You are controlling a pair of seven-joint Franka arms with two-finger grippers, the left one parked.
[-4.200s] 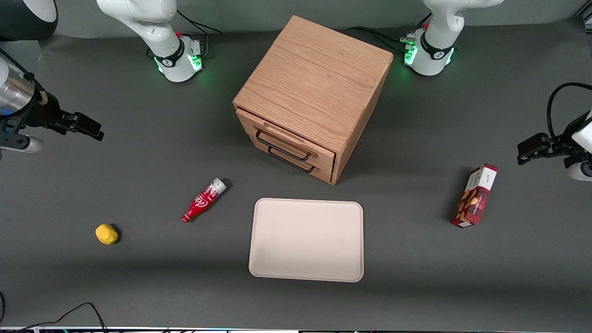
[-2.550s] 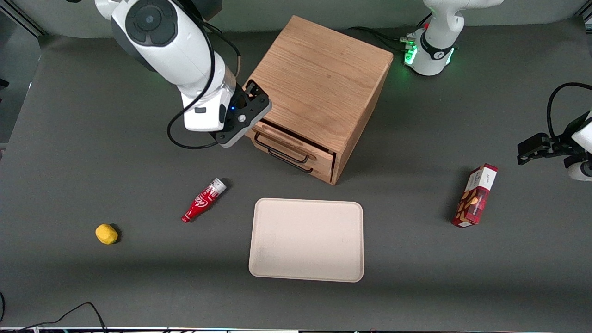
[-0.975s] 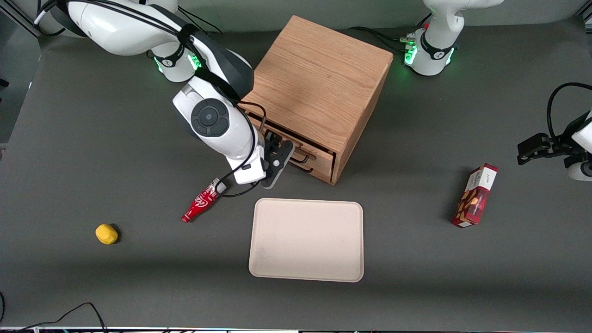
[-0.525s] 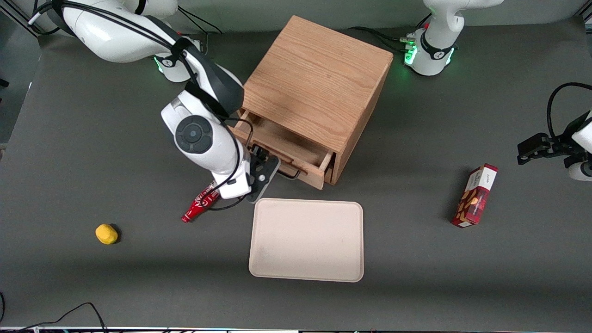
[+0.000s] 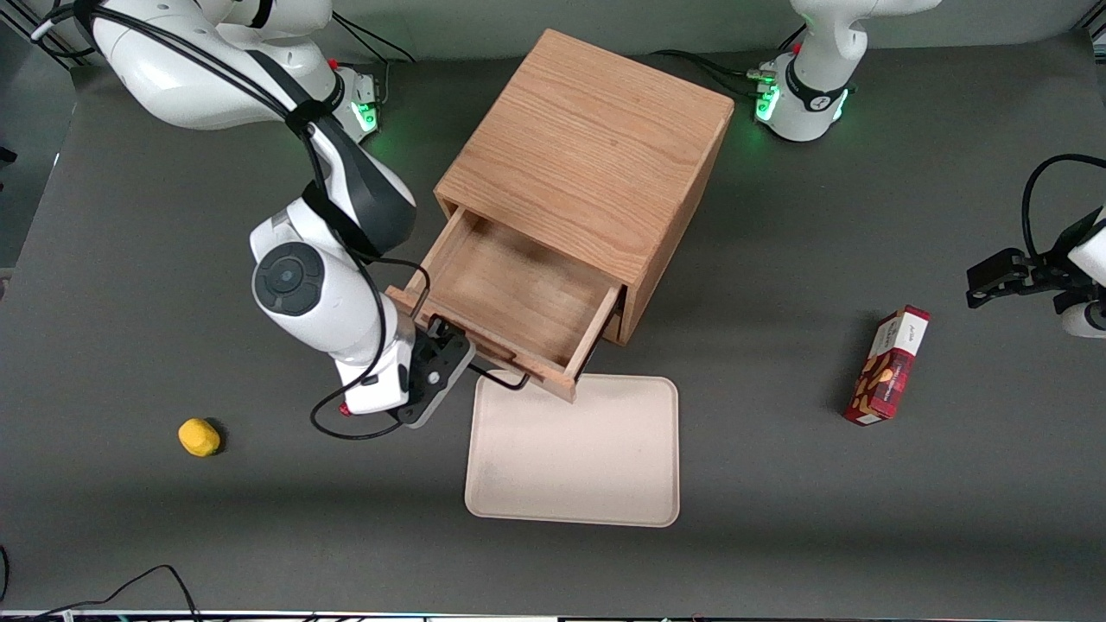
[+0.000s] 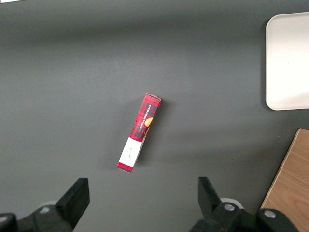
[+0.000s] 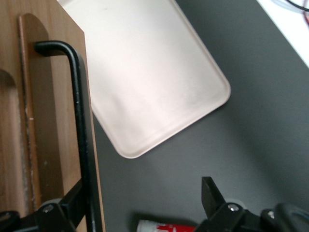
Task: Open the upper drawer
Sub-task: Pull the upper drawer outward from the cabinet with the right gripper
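the gripper (image 5: 451, 356) sits at the front of the pulled-out upper drawer (image 5: 510, 298), well above the table (image 5: 778, 518), at the end of the drawer front that lies toward the working arm's end. in the right wrist view the two fingers stand spread apart, with one finger (image 7: 65, 205) right against the thin black wire handle (image 7: 82, 140) and the other finger (image 7: 215, 195) well clear of it over bare table, so the jaws are open and clamp nothing; whether the near finger actually presses on the wire cannot be told. nearest the front camera, just past the gripper, lies the pale tray (image 5: 573, 449); it holds nothing, and its far edge runs under the overhanging drawer front. a yellow object (image 5: 199, 436) rests on the table well away from the gripper, toward the working arm's end. a red bottle (image 7: 166, 225) lies beside the gripper, mostly hidden under the wrist. farther from the camera than the gripper, the upper drawer stands drawn well out of the oak cabinet (image 5: 587, 164), its wooden floor bare and nothing in it. the lower drawer is hidden beneath it. far from the gripper, toward the parked arm's end, a red snack box (image 5: 887, 365) lies on the table.
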